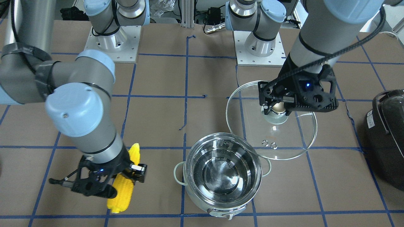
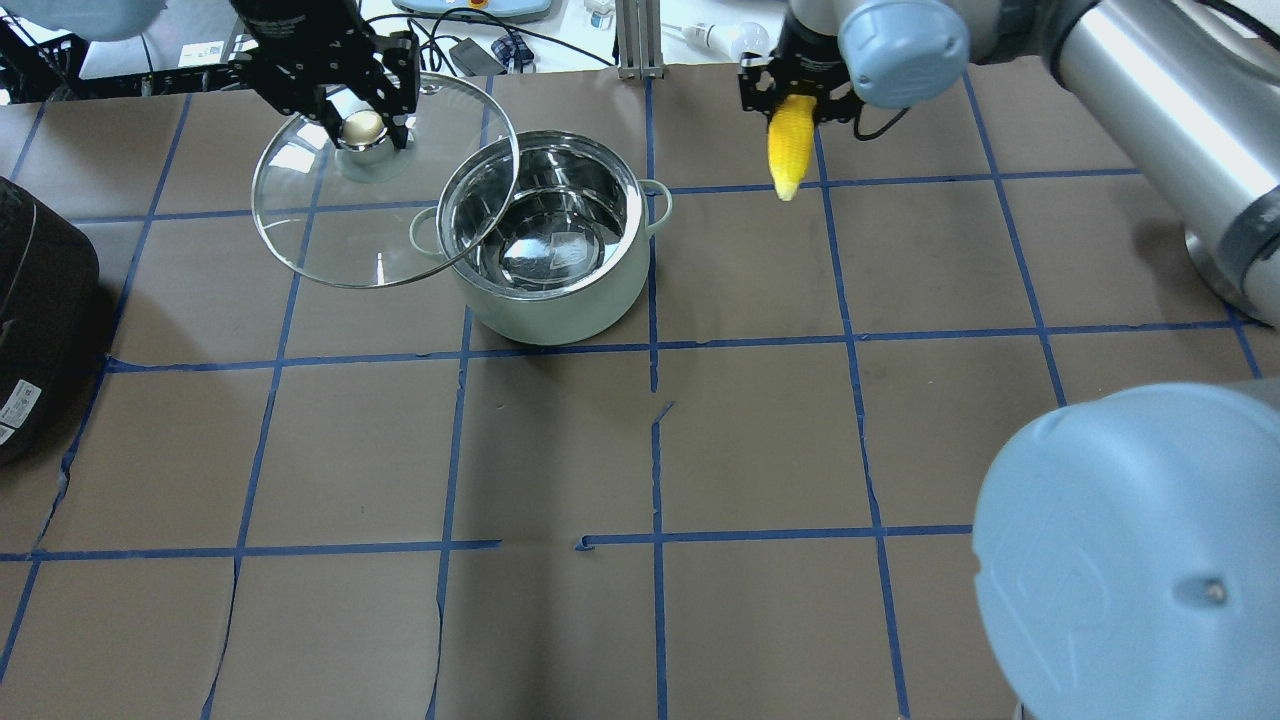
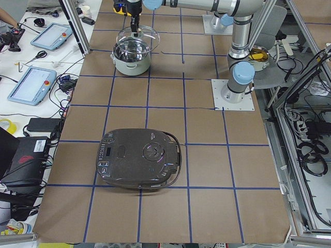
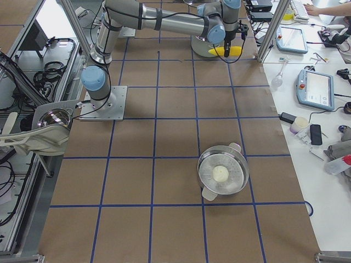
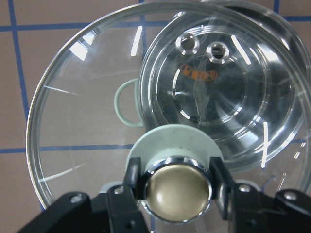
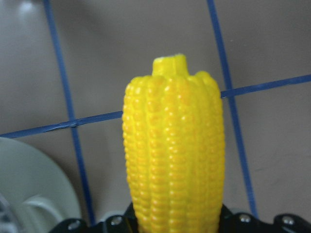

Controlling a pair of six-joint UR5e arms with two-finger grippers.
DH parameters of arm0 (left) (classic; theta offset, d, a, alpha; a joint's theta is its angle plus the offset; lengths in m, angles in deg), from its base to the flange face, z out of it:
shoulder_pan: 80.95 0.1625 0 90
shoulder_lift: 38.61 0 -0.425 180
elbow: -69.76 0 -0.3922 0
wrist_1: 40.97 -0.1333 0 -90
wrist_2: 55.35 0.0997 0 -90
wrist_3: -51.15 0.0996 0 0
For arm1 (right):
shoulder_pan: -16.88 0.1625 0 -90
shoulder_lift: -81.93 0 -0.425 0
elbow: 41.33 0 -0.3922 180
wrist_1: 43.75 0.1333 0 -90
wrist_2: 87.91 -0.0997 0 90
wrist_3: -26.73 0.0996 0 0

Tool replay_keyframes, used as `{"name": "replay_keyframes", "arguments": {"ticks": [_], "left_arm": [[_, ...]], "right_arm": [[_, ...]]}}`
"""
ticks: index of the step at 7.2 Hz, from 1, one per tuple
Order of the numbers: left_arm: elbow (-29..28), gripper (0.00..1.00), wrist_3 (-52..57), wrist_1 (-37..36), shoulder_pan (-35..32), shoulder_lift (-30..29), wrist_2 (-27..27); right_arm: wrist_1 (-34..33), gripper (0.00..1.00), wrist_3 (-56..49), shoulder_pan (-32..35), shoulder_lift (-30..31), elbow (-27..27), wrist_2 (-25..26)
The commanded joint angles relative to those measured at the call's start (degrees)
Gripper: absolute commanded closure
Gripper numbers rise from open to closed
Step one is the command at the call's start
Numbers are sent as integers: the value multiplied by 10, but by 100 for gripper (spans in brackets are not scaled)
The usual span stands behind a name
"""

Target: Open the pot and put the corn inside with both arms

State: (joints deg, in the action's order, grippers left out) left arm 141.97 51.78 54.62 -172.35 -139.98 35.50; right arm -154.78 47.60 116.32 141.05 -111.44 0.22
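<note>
The pale green pot (image 2: 545,300) stands open and empty on the table; it also shows in the front view (image 1: 221,173). My left gripper (image 2: 363,128) is shut on the gold-topped knob (image 5: 178,189) of the glass lid (image 2: 350,220). It holds the lid off the pot on its left side, with the lid's edge overlapping the pot's rim (image 1: 284,142). My right gripper (image 2: 795,105) is shut on the yellow corn (image 2: 788,160). It holds the corn to the right of the pot, apart from it (image 1: 120,197), with the free end sticking out past the fingers (image 6: 175,155).
A large black appliance (image 2: 40,310) sits at the table's left end (image 3: 139,157). Another steel pot (image 4: 222,175) with something white inside stands near the table's right end. Blue tape lines cross the brown table. Operators' desks with devices (image 3: 33,82) lie beyond the far edge.
</note>
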Motion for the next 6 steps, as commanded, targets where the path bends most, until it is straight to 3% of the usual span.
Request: {"name": "replay_keyframes", "arguments": {"ticks": [1,3,6], "left_arm": [[56,100,18,24,17,58,-1],[107,100,67,-41,60,83,-6],[112,100,91,-45,121,83,-2]], "right_arm": [[6,100,113,96,-32,57,-3],[6,100,125,124,-53,73,-3],[-48,100,117,162,-97,74,-15]]}}
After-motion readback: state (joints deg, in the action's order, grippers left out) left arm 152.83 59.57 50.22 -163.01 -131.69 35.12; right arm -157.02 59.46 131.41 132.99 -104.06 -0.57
